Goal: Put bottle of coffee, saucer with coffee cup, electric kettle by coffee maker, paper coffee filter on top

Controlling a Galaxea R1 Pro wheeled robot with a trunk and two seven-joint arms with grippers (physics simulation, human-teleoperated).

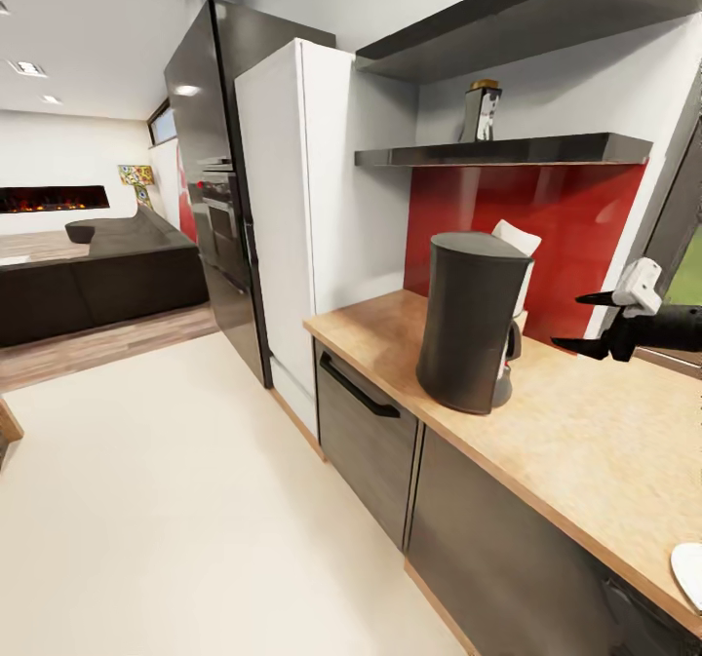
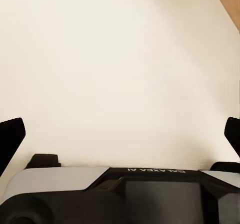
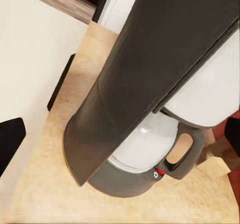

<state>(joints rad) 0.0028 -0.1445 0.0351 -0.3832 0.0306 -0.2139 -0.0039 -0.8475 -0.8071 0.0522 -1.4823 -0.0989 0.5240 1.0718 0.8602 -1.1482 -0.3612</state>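
Black coffee maker (image 1: 471,322) on wooden countertop (image 1: 595,442), right gripper (image 1: 582,322) apart, left gripper (image 2: 120,134) apart, casing reading GALAXEA AI

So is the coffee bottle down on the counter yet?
No, the bottle stands on the shelf above the coffee maker, not on the counter.
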